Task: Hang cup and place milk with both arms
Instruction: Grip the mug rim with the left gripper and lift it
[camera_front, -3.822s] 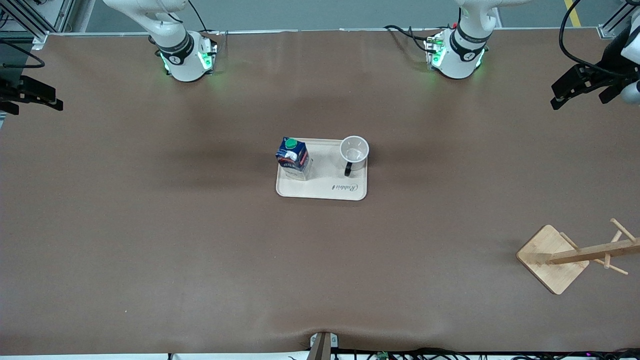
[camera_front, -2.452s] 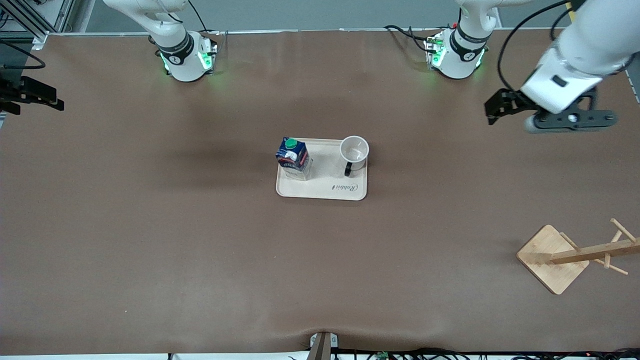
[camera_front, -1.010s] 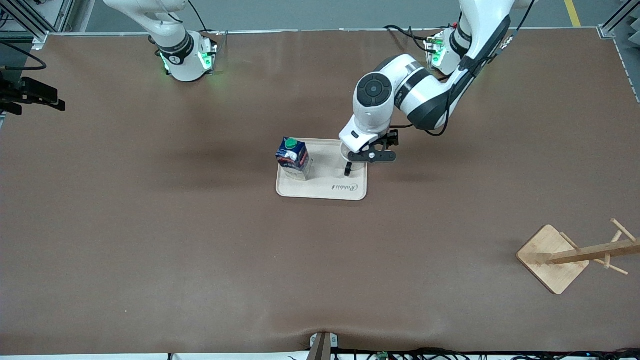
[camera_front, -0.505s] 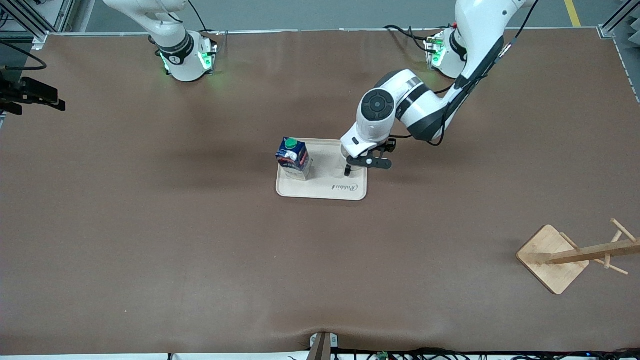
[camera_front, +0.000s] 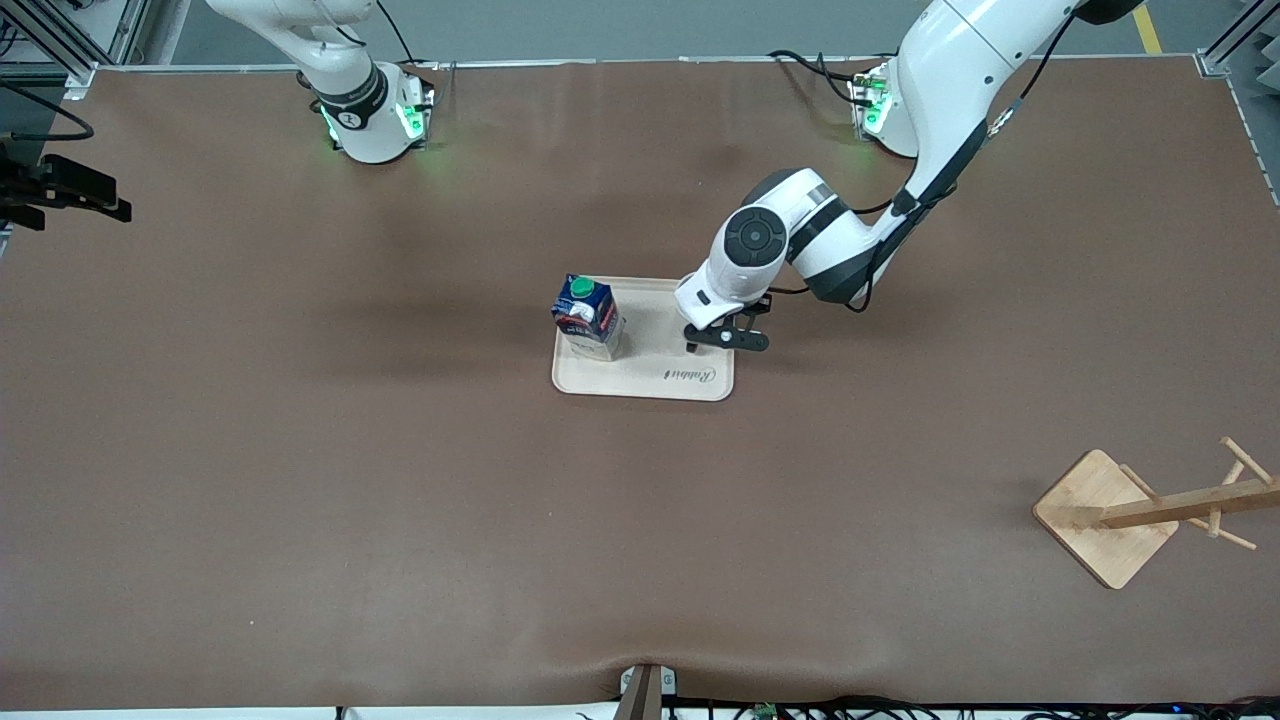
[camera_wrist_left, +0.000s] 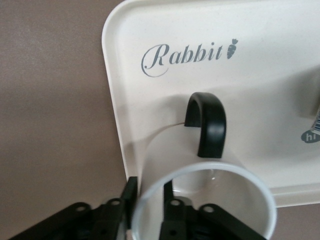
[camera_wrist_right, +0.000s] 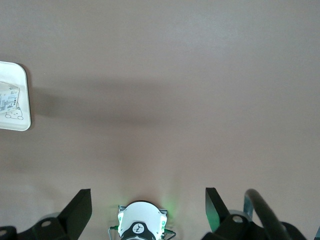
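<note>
The white cup (camera_wrist_left: 165, 155) with its black handle (camera_wrist_left: 207, 125) stands on the cream tray (camera_front: 650, 385) at the corner toward the left arm's end. In the front view my left hand covers it almost wholly. My left gripper (camera_wrist_left: 149, 200) (camera_front: 712, 332) is down on the cup and closing on its wall, one finger (camera_wrist_left: 167, 202) inside and one outside. The dark blue milk (camera_front: 588, 315) with a green cap stands on the tray's other end. My right gripper (camera_wrist_right: 148, 202) (camera_front: 95, 200) waits open in the air at the right arm's end of the table.
A wooden mug rack (camera_front: 1105, 515) with slanted pegs stands near the front camera at the left arm's end. The tray (camera_wrist_left: 150, 30) carries a "Rabbit" print beside the cup's handle. Brown mat covers the whole table. The right arm's base (camera_wrist_right: 141, 222) shows under its gripper.
My left arm swung in from its end of the table, came down over the cup, and its jaws are closing on the cup's wall. The right arm, milk and tray have not moved.
</note>
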